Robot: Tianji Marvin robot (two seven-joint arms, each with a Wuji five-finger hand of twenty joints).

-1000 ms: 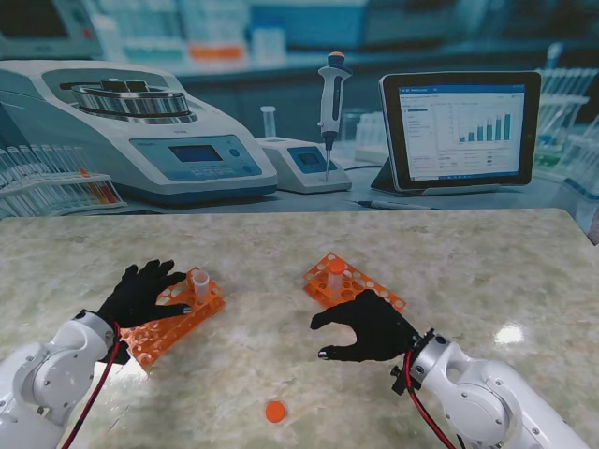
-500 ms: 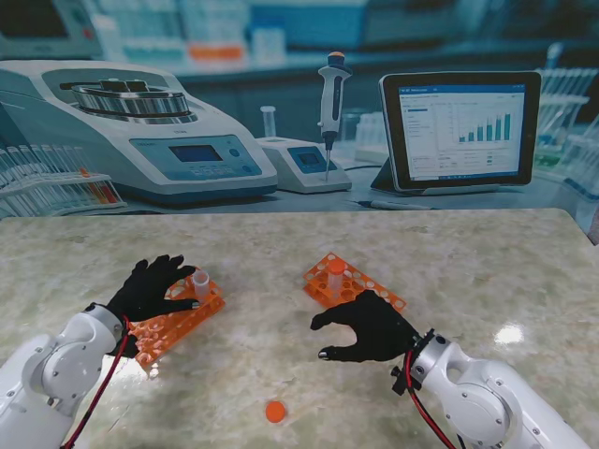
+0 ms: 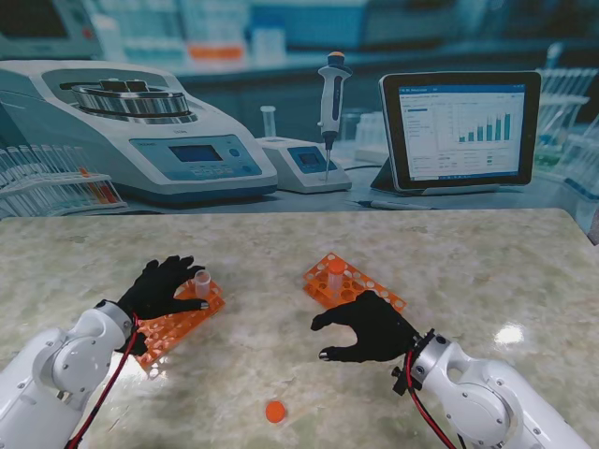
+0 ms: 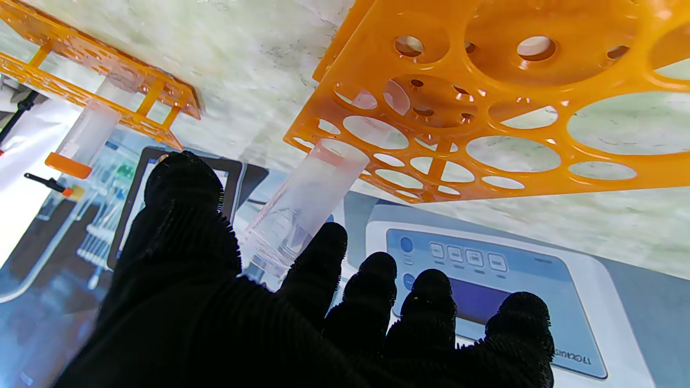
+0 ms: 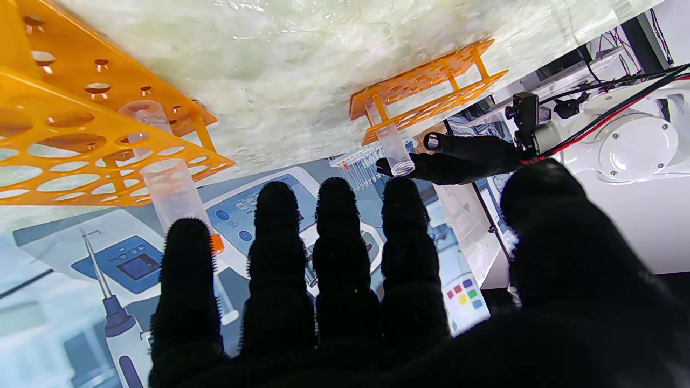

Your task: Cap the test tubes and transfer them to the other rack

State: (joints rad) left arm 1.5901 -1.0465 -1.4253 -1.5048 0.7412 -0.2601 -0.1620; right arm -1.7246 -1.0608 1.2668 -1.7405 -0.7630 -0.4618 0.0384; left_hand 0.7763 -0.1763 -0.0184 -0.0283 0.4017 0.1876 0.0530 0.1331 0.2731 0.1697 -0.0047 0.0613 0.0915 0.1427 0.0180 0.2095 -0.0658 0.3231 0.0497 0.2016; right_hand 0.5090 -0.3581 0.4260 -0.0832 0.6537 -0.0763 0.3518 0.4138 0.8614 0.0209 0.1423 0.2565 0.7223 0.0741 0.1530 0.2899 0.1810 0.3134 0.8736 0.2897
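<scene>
Test tubes: one capped tube [image 3: 336, 272] stands in the right rack [image 3: 353, 285]; an uncapped tube [image 3: 201, 282] waits in the left rack [image 3: 173, 321], left robot hand [image 3: 164, 288] spread wide around it. Loose cap [image 3: 274, 411] at 6 o'clock; right robot hand [image 3: 370, 327] open.

Table [image 3: 487, 253] fills lower half of frame. Left rack [image 3: 173, 323] at lower left, one uncapped tube [image 3: 201, 283] standing in its far right corner. Left hand [image 3: 164, 288] over that rack, just beside the tube. Right rack [image 3: 351, 282] at centre, capped tube [image 3: 335, 276] standing in it. Right hand [image 3: 370, 327] at that rack's near edge. Loose cap [image 3: 275, 411] on table at bottom centre, well apart from both racks.
</scene>
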